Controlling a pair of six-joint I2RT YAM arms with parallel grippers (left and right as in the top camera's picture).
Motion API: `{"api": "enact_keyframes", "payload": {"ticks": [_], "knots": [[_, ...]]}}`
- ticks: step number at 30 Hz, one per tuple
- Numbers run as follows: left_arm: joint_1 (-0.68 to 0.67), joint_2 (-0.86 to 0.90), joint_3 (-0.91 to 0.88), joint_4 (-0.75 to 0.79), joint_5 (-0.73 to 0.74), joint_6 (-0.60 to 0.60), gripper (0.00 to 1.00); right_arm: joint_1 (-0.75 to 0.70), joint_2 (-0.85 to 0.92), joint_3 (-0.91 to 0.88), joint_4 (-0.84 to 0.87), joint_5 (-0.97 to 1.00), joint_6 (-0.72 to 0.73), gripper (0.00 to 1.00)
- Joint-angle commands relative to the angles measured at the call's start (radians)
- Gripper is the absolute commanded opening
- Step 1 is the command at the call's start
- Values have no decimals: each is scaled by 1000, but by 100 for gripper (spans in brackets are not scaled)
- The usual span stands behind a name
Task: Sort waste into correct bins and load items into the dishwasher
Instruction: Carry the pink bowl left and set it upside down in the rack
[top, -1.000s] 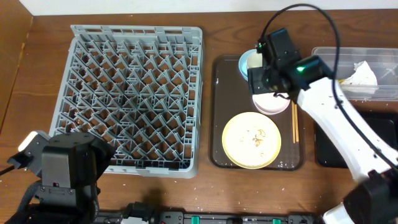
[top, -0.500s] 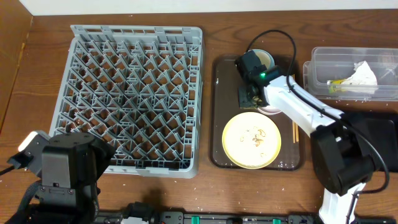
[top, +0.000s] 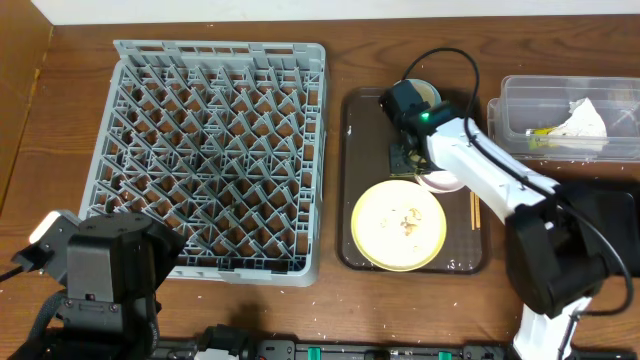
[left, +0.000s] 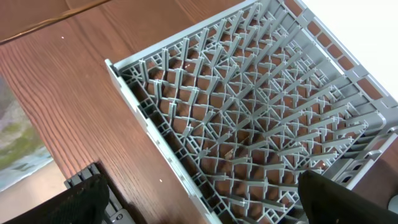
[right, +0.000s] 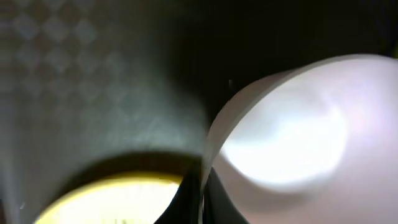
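My right gripper (top: 406, 160) is down on the dark brown tray (top: 352, 150), shut on the rim of the white bowl (top: 441, 183). In the right wrist view the two dark fingers (right: 186, 202) pinch that bowl's (right: 292, 137) thin edge, with the pale yellow plate (right: 112, 199) just below. The plate (top: 399, 224) carries small crumbs. A cup (top: 429, 93) shows behind the arm, and chopsticks (top: 474, 208) lie along the tray's right side. The grey dish rack (top: 215, 155) stands to the left. My left gripper (left: 211, 208) is open beside the rack's (left: 261, 118) near corner, holding nothing.
A clear tub (top: 520, 115) at the far right holds the crumpled white napkin (top: 582, 122). A flat black bin (top: 600, 215) lies in front of it, partly under the right arm. The left arm's base (top: 100, 270) sits at the rack's front left corner.
The right arm came down beside the bowl and its jaws closed on the rim. The yellow plate slid slightly left. The left arm stayed still.
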Motion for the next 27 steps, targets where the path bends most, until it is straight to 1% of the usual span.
{"api": "enact_keyframes", "payload": {"ticks": [1, 5, 8, 11, 14, 17, 20, 24, 27], "knots": [[5, 1, 8, -3, -16, -9, 98, 3, -128, 79, -20, -91, -16, 1], [5, 1, 8, -3, -16, -9, 98, 3, -235, 109, -23, -171, -22, 1], [5, 1, 8, -3, -16, -9, 98, 3, -317, 111, 13, -217, -11, 1], [5, 1, 8, -3, -16, -9, 98, 11, -359, 111, 115, -282, -11, 1], [5, 1, 8, -3, -16, -9, 98, 35, -358, 109, 256, -360, -11, 1], [5, 1, 8, -3, -16, -9, 98, 72, -321, 107, 427, -426, 26, 1], [5, 1, 8, -3, -16, -9, 98, 113, -252, 107, 641, -511, 88, 1], [5, 1, 8, -3, -16, -9, 98, 179, -109, 107, 993, -612, 228, 1], [5, 1, 8, -3, -16, -9, 98, 230, 19, 108, 1282, -654, 368, 1]]}}
